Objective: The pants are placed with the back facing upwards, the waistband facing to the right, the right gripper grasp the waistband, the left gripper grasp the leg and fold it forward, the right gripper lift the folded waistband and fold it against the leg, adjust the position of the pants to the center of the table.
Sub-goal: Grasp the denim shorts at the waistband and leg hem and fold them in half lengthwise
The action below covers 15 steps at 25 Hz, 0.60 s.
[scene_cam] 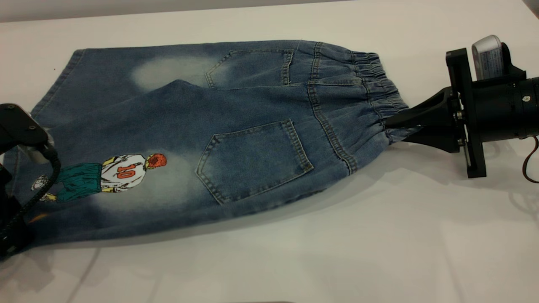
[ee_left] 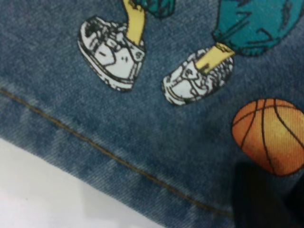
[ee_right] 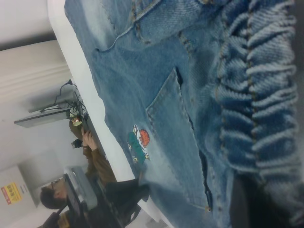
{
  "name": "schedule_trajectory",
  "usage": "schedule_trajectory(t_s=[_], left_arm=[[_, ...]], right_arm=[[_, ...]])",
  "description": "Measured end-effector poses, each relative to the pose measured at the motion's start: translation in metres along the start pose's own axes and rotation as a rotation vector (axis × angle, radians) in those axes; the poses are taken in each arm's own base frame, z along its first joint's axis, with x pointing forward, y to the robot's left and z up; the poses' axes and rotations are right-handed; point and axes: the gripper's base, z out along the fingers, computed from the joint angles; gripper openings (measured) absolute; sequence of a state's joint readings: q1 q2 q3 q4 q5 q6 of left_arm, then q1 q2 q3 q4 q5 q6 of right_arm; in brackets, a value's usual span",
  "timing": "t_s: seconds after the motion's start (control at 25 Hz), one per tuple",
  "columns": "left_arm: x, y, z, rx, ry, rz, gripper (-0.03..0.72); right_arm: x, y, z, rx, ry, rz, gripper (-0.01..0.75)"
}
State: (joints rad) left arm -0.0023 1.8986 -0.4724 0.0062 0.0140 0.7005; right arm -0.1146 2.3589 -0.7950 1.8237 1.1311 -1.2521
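You see the pants [scene_cam: 219,139] lying back-side up across the middle and left of the exterior frame on the white counter [scene_cam: 379,235], with the waistband [scene_cam: 377,90] pointing toward the right edge. The near leg [scene_cam: 126,181], printed with the basketball player in the "10" shirt, lies over the far plain one, and both back pockets face up.

At the right of the frame your right end effector [scene_cam: 389,124] comes in level with the counter, its black wedge fingers [scene_cam: 421,111] clamped onto the gathered waistband, which bunches to a point between them and lifts slightly off the surface. The right wrist view shows the puckered elastic [ee_right: 256,95] along the right side of the frame, close to the camera, with a person [ee_right: 95,161] seated beyond the counter's far end.

At the far left edge, your left end effector [scene_cam: 19,185] sits over the hem end of the printed leg, with its cable trailing down. Its fingers are narrow and closing. Its wrist view looks close onto the denim: the player's two sneakers [ee_left: 114,52], the orange ball [ee_left: 270,135], the stitched hem [ee_left: 95,142] and bare counter beyond it.
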Motion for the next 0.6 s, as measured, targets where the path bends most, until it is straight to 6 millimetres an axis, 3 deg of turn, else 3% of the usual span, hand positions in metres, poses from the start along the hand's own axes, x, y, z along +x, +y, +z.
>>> schedule_trajectory(t_s=[0.12, 0.32, 0.6], left_arm=[[0.0, 0.0, 0.0, 0.0, 0.0, -0.006, 0.031], [-0.001, 0.0, -0.007, -0.004, -0.005, -0.006, 0.025], [-0.009, 0.006, -0.054, -0.068, -0.111, -0.103, 0.024]], right_arm=[[0.0, 0.0, 0.0, -0.001, 0.0, -0.009, 0.041], [0.001, 0.0, 0.0, 0.001, 0.012, -0.015, 0.041], [0.008, 0.014, -0.006, 0.017, 0.091, -0.087, 0.041]])
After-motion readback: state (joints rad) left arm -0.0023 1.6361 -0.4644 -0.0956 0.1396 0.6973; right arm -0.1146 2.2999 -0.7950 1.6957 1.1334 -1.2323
